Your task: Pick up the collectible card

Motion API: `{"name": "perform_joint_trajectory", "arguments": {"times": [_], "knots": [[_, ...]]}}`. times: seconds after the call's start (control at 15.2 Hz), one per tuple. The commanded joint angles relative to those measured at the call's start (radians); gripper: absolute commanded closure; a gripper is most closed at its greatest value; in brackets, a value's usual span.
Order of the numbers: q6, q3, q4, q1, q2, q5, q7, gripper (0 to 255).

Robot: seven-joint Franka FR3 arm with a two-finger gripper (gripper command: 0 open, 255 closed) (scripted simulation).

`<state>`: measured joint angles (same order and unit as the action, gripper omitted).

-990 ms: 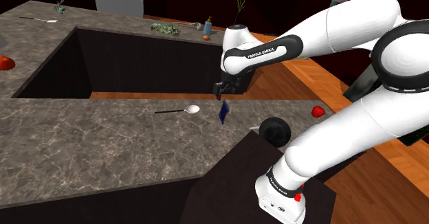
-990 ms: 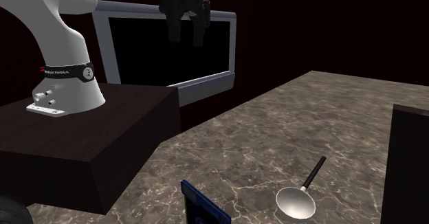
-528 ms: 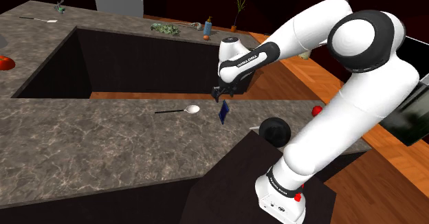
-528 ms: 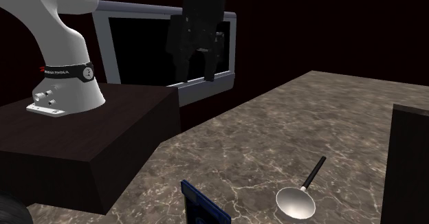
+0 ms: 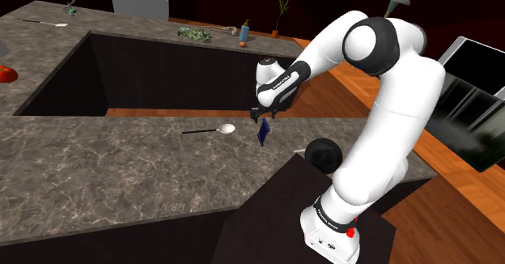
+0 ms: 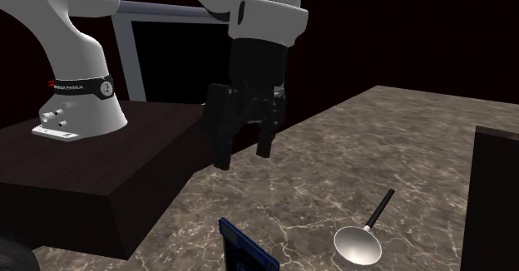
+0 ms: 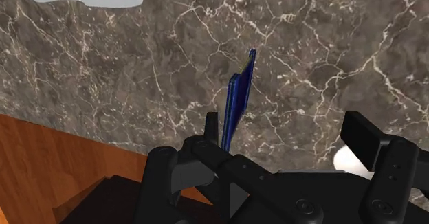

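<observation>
In the shoulder view, a red thing (image 5: 6, 73) sits far to the left of the collectible card, on the far arm of the dark marbled counter (image 5: 97, 165). Nearer, a spoon (image 5: 220, 129) with a pale bowl and thin black handle lies flat just left of the card, bowl end toward it and not touching.

The collectible card (image 5: 262, 131) is blue. It stands on edge on the counter close to the counter's rim, leaning slightly. Directly above it hangs the claw (image 6: 243, 153), pointing down. Its two black fingers are spread apart with nothing between them, and in the second exterior view there is a clear gap between their tips and the card's top edge. In the wrist view the card rises edge-on from the marble, close beside one finger.

To the right of the card in the shoulder view, a black round thing (image 5: 324, 153) rests near the corner of the dark stand (image 5: 267, 214). The white arm (image 5: 388, 108) bends up from the stand and back down toward the card.
</observation>
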<state>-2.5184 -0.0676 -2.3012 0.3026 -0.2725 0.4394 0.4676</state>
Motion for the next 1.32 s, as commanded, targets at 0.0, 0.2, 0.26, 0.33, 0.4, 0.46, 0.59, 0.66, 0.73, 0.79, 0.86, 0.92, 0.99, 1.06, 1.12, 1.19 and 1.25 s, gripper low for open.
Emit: {"name": "perform_joint_trajectory", "arguments": {"times": [0.0, 0.2, 0.26, 0.33, 0.4, 0.46, 0.59, 0.66, 0.73, 0.79, 0.86, 0.92, 0.99, 1.06, 1.12, 1.19, 1.25], "knots": [[-0.021, -0.021, 0.059, 0.008, -0.076, 0.018, 0.024, 0], [-0.051, -0.052, 0.135, 0.018, -0.179, 0.035, 0.057, 0], [-0.059, -0.061, 0.163, 0.021, -0.212, 0.039, 0.067, 0], [-0.067, -0.070, 0.191, 0.026, -0.246, 0.041, 0.075, 0], [-0.071, -0.075, 0.207, 0.028, -0.265, 0.042, 0.080, 0], [-0.079, -0.077, 0.210, 0.027, -0.278, 0.044, 0.085, 0], [-0.097, -0.080, 0.217, 0.026, -0.303, 0.049, 0.094, 0], [-0.105, -0.082, 0.221, 0.025, -0.316, 0.051, 0.099, 0], [-0.113, -0.084, 0.226, 0.024, -0.328, 0.054, 0.103, 0], [-0.122, -0.085, 0.230, 0.023, -0.341, 0.056, 0.108, 0], [-0.130, -0.087, 0.234, 0.022, -0.354, 0.058, 0.112, 0], [-0.134, -0.088, 0.237, 0.021, -0.362, 0.059, 0.115, 0], [-0.134, -0.088, 0.237, 0.021, -0.362, 0.059, 0.115, 0], [-0.136, -0.089, 0.237, 0.022, -0.363, 0.059, 0.114, 255], [-0.136, -0.089, 0.237, 0.021, -0.364, 0.060, 0.115, 255], [-0.136, -0.088, 0.238, 0.021, -0.365, 0.060, 0.115, 255], [-0.136, -0.088, 0.238, 0.021, -0.364, 0.060, 0.115, 255]]}}
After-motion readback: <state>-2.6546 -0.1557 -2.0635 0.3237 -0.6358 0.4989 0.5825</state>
